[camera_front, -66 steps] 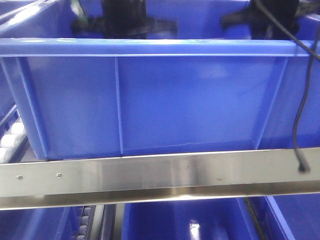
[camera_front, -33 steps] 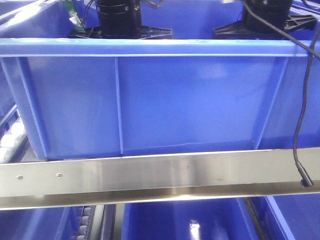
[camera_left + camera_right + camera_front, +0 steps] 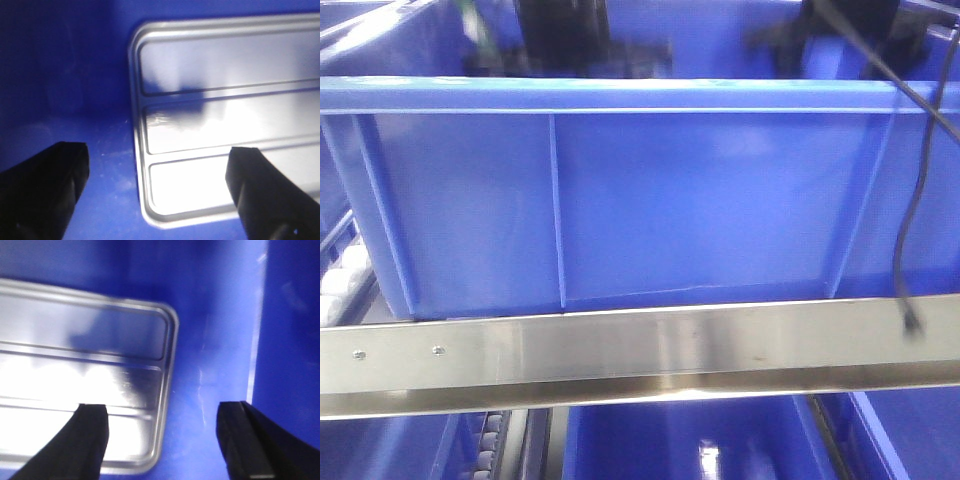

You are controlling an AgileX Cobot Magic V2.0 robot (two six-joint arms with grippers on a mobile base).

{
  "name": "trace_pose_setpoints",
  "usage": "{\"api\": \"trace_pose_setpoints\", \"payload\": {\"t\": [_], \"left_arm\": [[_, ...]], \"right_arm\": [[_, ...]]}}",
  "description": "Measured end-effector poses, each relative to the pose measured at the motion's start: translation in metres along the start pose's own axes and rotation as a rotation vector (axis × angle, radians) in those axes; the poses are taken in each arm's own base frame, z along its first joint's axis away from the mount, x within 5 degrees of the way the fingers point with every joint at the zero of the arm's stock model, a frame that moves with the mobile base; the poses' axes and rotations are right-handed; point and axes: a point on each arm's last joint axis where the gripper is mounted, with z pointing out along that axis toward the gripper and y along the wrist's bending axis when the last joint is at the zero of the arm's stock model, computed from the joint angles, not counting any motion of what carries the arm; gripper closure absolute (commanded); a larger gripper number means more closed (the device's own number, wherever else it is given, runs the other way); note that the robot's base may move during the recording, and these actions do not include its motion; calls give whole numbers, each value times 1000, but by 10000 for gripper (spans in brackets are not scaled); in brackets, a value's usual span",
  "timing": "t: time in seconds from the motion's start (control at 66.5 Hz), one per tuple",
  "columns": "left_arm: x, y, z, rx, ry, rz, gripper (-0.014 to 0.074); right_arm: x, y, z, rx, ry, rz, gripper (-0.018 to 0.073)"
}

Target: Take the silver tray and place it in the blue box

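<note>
A brushed steel rail (image 3: 640,355) runs across the foreground of the front view, with rollers (image 3: 345,275) of a conveyor at far left and another blue bin (image 3: 700,440) below it. Behind the rail stands the blue box (image 3: 650,200), its ribbed wall filling the view; a black cable (image 3: 910,210) hangs down its right side. Both arms reach down past the rim, blurred. Inside, the silver tray (image 3: 225,115) lies flat on the box floor, ridges catching glare. The left gripper (image 3: 155,190) hangs above the tray's left end, jaws spread wide and holding nothing, one finger over bare floor, the other over the tray. The right gripper (image 3: 162,440) hangs over the tray's right end (image 3: 100,365), likewise wide apart and empty, its outer finger near the box's side wall.
</note>
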Motion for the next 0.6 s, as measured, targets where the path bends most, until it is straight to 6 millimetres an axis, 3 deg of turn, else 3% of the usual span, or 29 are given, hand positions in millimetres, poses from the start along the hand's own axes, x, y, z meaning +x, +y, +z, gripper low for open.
{"api": "trace_pose_setpoints", "payload": {"t": [0.045, 0.271, 0.346, 0.497, 0.602], "left_arm": [[-1, 0, -12, -3, -25, 16, 220], [8, -10, -111, -22, -220, 160, 420], [20, -10, -139, -40, -273, 211, 521], [51, -2, -161, -63, -286, 281, 710], [73, 10, -173, -45, -302, 304, 693]], "right_arm": [[-1, -2, -12, -3, -19, 1, 159], [6, -7, -68, -24, -103, -14, 521], [15, -8, -86, -36, -134, -20, 502], [41, -16, -114, -62, -211, -25, 503], [62, -23, -130, -77, -267, -32, 503]]}}
